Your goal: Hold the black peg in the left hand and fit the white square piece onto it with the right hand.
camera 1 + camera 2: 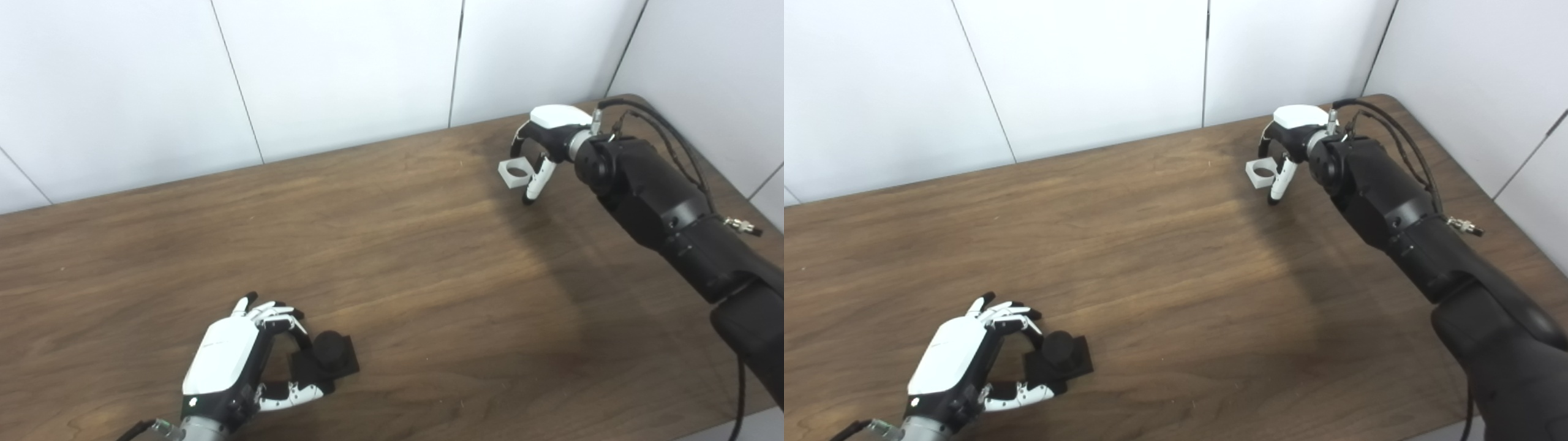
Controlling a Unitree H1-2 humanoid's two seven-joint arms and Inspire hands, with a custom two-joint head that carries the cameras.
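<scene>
The black peg point(331, 350), a short round post on a square black base, rests on the table at the near left. My left hand point(236, 361) is curled around its left side, with fingers on the far edge of the base and thumb on the near edge. The white square piece point(516, 172), with a round hole through it, lies at the far right of the table. My right hand point(545, 138) arches over it with fingers apart: the fingers point(1263, 142) curve down behind it and the thumb point(534, 184) hangs beside its right side.
The wooden table point(398, 257) runs to white wall panels at the back and right. My right forearm point(667, 208), with its cables, lies over the table's right side. The table's right corner is rounded.
</scene>
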